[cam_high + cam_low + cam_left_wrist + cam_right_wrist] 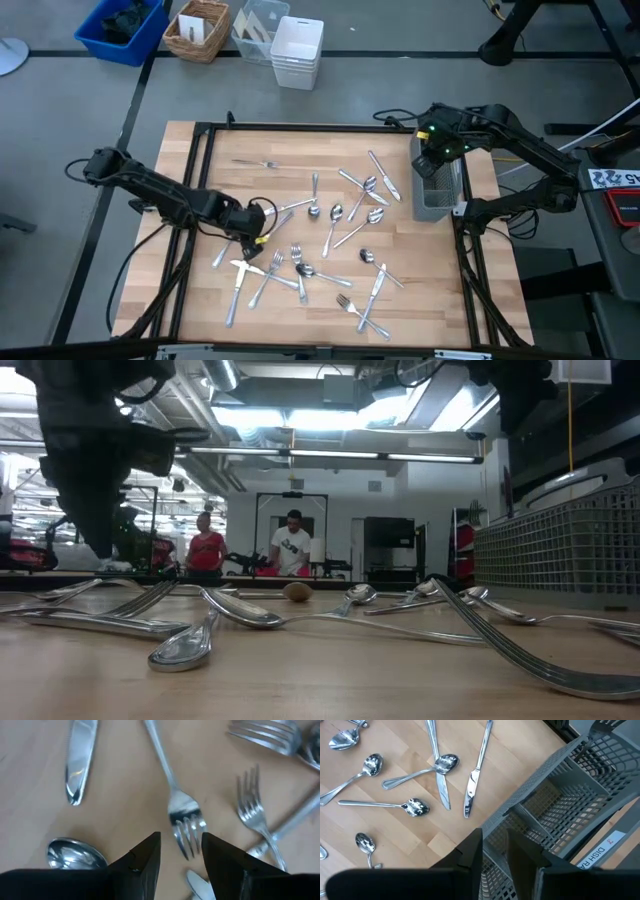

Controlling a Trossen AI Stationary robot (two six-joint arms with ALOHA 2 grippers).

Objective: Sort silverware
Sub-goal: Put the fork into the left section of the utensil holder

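**Sorting barely begun**

I see nearly all the silverware (330, 235) lying loose across the pale wooden table (200, 160): slim, mirror-bright forks, spoons and knives, some crossed. The grey mesh caddy (438, 185) holds a fork but otherwise looks empty where its compartments show. My left gripper (181, 851) hangs low, fingers parted with nothing held, over a fork (185, 820). My right gripper (495, 852) hangs over the caddy, narrowly parted, empty.

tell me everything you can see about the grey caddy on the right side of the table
The caddy is a grey mesh basket, plastic by its look, standing upright at the table's right edge. The right wrist view shows open-topped compartments split by mesh dividers; one holds a fork, the others visible look empty. Scattered silverware lies beside it, not touching. The right gripper hangs over its rim, fingers apart, holding nothing visible.
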